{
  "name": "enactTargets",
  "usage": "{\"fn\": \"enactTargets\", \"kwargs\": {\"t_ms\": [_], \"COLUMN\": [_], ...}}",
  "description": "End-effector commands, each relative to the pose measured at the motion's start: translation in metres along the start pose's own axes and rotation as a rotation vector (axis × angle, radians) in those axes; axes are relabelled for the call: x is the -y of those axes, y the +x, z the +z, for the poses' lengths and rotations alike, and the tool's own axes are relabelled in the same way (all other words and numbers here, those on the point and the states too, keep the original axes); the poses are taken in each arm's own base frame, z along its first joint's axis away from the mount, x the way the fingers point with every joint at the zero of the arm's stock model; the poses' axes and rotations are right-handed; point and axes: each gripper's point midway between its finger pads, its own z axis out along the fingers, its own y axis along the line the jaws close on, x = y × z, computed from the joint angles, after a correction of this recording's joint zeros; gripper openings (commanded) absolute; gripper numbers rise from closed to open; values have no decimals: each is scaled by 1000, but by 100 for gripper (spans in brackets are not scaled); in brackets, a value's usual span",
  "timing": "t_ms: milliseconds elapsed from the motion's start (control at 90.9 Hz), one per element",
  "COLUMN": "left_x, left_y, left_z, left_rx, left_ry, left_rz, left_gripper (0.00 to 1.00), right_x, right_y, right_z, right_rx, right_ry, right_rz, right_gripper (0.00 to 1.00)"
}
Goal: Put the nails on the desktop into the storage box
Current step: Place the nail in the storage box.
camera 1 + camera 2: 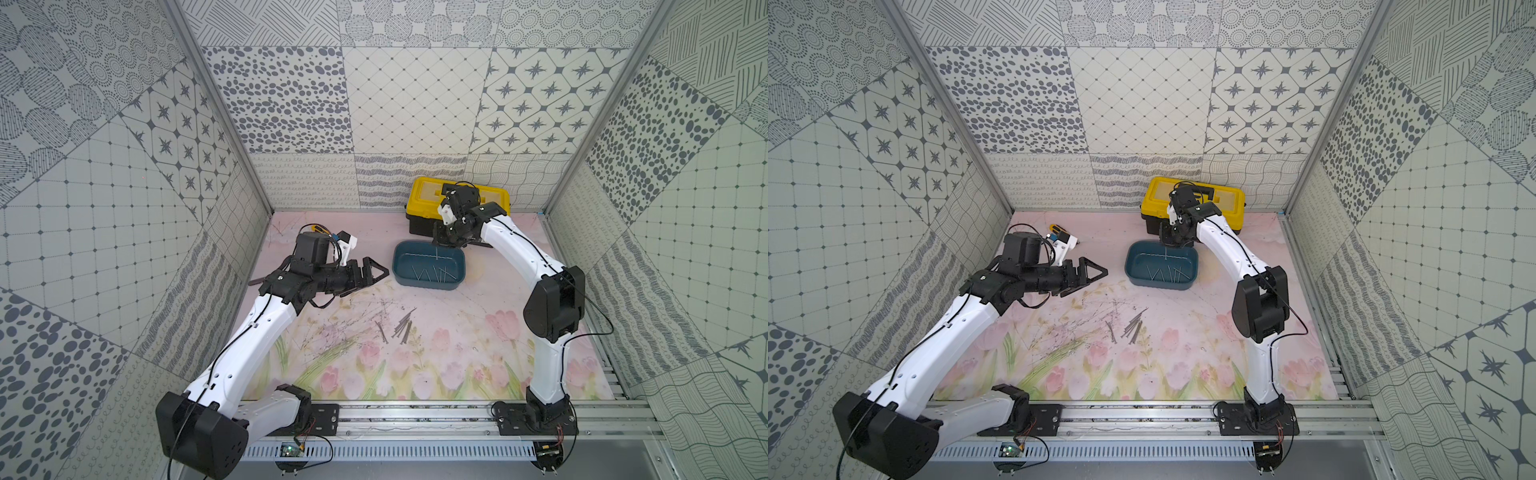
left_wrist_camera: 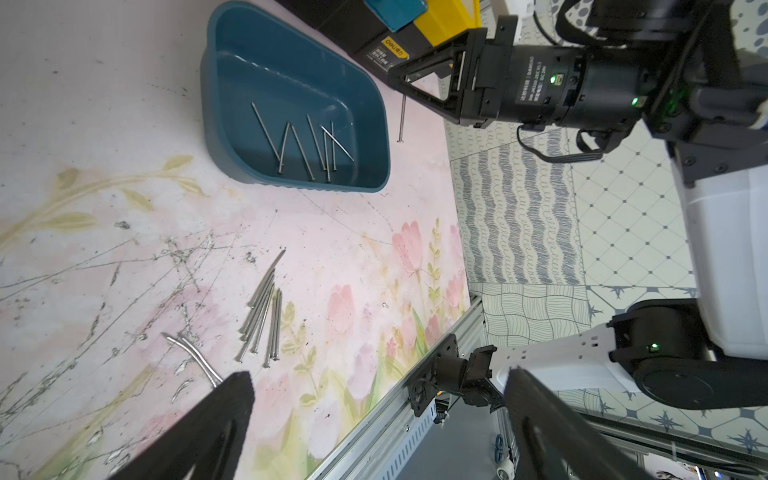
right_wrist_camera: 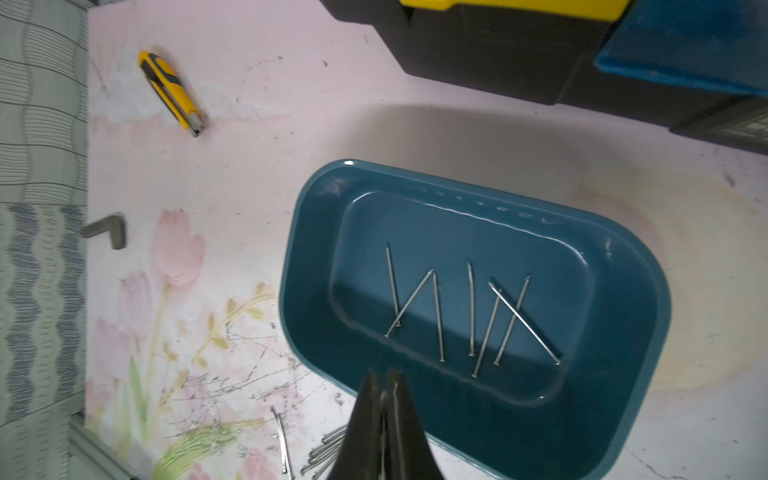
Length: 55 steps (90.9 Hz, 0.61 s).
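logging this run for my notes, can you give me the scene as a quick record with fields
left gripper: jaws open, empty, above the desktop beside the storage box
right gripper: jaws shut on one nail, which hangs point-up over the box's far side
boxed nails: seven, lying on the box floor
loose nails: a cluster on the desktop, on the near side of the box
other items: yellow toolbox, utility knife, L-shaped bar
task status: unfinished
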Motion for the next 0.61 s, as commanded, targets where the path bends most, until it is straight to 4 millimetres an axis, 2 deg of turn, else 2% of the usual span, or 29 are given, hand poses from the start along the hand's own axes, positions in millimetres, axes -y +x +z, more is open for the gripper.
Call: {"fn": "enactTargets", "kwargs": {"t_ms": [0, 187, 385, 594], "left_x": [-25, -32, -37, -36], "left_y": [16, 25, 42, 50], "left_z": [1, 12, 26, 33], "left_rx": [-46, -90, -154, -200], "left_ry": [-92, -104, -117, -116], "left_rz": [32, 37, 74, 87], "left_gripper": [100, 100, 100, 100], "right_x": [20, 37, 46, 58], "right_y": [-1, 8, 17, 28], "right_z": [8, 28, 47, 64], "right_rx": [3, -33, -56, -81], "right_ry": [113, 176, 192, 222], "right_rz": [-86, -125, -131, -132], "right_gripper": [0, 0, 0, 0]}}
